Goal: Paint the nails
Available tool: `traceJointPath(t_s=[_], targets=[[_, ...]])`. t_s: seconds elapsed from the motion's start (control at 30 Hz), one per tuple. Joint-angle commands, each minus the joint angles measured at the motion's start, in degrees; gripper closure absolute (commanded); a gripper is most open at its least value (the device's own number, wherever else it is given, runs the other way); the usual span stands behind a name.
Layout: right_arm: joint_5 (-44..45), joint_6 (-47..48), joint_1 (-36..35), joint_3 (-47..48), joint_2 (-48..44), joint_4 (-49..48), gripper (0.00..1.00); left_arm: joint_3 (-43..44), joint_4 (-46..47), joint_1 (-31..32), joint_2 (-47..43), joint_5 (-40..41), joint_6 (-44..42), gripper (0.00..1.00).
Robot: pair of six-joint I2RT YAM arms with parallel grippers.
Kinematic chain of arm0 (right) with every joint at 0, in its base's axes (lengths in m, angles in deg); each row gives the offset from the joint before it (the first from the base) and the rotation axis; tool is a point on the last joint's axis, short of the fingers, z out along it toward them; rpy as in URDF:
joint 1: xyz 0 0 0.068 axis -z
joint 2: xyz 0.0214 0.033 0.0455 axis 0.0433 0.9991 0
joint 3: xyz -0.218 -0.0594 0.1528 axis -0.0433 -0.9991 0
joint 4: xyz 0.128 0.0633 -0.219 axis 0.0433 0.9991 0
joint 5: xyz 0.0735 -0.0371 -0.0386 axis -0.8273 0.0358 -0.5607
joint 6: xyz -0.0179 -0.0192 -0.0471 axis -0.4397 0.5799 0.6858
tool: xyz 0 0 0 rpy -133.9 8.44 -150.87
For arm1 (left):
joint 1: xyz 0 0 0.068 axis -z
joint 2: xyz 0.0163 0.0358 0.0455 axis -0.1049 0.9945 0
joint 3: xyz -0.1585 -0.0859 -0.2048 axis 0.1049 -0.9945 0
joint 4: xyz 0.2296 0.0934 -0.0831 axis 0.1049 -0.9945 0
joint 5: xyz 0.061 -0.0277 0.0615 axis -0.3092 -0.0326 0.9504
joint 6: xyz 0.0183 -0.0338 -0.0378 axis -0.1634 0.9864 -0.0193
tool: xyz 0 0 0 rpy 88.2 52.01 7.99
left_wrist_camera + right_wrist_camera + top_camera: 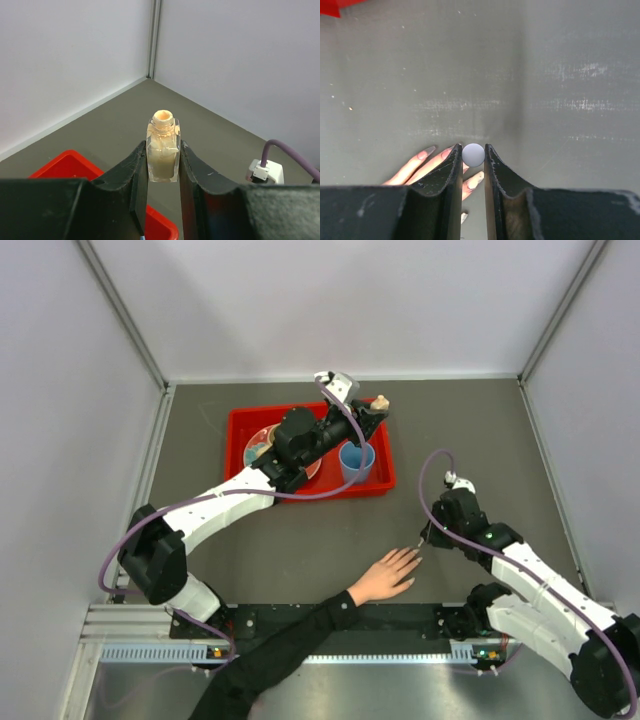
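Note:
A light-skinned hand (385, 575) with a black sleeve lies flat near the table's front edge, its pale nails (413, 560) pointing right. My right gripper (428, 535) hovers just above the fingertips, shut on a brush cap with a round grey-white top (473, 155). In the right wrist view the fingers (417, 164) and nails (475, 180) lie under and left of the jaws. My left gripper (375, 412) is shut on an uncapped bottle of pale polish (163, 150), held upright above the red tray's far right corner.
A red tray (240, 420) at the back centre holds a blue cup (357, 462) and a round plate (258, 447). White walls enclose the grey table on three sides. A purple cable with a white connector (265, 171) shows right of the bottle.

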Motion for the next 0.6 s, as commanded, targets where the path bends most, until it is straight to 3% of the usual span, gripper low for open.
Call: traceJointPath(t_s=[0.0,0.57], targets=[[-0.5,-0.2,1.0,0.7,-1.2,-0.5,1.00,1.7,2.7,-0.3,-1.7,-0.6,0.3,1.00],[-7.1,1.8,1.1,0.8,1.8,-1.9,1.00,0.7,2.6,-0.5,-2.8,-0.6,0.2,1.00]])
